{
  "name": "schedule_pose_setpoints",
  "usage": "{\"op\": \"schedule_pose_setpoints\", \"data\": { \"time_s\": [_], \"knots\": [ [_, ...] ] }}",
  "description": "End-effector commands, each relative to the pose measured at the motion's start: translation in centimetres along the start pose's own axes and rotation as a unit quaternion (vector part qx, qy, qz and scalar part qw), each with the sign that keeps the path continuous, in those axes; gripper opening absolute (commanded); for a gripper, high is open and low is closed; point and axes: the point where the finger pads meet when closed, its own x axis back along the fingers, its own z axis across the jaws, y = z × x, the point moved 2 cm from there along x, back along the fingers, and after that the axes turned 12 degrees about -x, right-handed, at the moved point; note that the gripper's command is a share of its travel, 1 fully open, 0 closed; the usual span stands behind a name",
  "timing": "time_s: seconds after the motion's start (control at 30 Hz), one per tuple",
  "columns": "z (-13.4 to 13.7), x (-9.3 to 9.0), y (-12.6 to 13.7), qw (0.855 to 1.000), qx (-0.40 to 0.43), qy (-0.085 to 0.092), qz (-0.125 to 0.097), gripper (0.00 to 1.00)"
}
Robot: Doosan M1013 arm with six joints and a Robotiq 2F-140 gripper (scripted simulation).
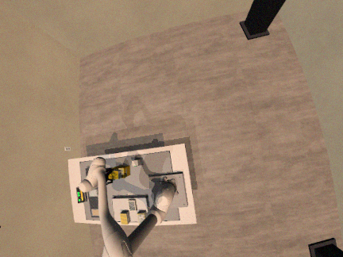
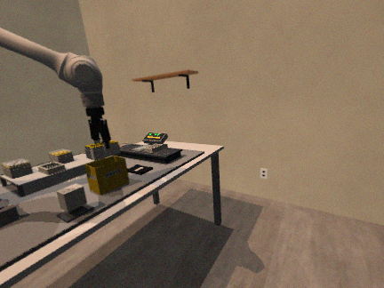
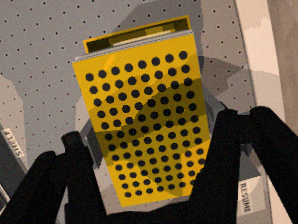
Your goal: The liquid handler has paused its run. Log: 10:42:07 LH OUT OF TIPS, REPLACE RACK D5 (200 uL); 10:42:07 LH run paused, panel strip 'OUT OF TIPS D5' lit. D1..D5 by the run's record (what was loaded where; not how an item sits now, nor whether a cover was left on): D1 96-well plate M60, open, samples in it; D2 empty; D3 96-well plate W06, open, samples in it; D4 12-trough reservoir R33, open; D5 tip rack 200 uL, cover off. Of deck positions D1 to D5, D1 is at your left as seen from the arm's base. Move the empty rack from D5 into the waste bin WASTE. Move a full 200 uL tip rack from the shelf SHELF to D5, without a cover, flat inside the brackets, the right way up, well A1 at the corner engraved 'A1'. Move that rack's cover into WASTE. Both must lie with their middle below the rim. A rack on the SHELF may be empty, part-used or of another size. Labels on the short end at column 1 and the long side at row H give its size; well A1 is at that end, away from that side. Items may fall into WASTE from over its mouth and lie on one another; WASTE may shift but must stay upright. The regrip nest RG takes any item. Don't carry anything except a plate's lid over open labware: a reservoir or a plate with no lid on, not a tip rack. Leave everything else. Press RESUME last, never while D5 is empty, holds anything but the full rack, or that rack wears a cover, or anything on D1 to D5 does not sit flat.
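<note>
Gripping the yellow tip rack (image 3: 142,127) across its long sides, black gripper (image 3: 145,165) clamped on it, one of the fingers at 3 o'clock of the rack in the wrist view and the other at 9 o'clock. Showing only dark holes across the rack's perforated top, with no tips visible in them. Hanging clear of the grey dotted deck surface (image 3: 45,60), the rack's far end pointing toward 12 o'clock in that view, where an open yellow waste bin (image 3: 137,35) is peeking out from behind it. Reading "RESUME" on a white label (image 3: 246,196) at about 4 o'clock of the rack. Holding the rack (image 2: 103,150) above the table (image 2: 196,153) in the exterior view, beyond the yellow bin (image 2: 107,174), with the lit control panel (image 2: 155,137) at roughly 3 o'clock of the gripper (image 2: 100,133). Lining up further racks (image 2: 61,156) on a raised shelf (image 2: 44,177) toward 9 o'clock. Standing a pale box (image 2: 71,197) near the table's front edge at 7 o'clock of the bin.
</note>
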Motion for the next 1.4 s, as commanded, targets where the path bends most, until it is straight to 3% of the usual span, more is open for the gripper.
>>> {"op": "schedule_pose_setpoints", "data": {
  "time_s": [0.0,0.1,0.13,1.37],
  "knots": [
    [0.00,0.01,0.00,1.000,0.000,0.000,0.000,0.00],
    [0.00,0.01,0.00,1.000,0.000,0.000,0.000,0.00],
    [0.00,0.01,0.00,1.000,0.000,0.000,0.000,0.77],
    [0.00,0.01,0.00,1.000,0.000,0.000,0.000,0.77]
  ]
}}
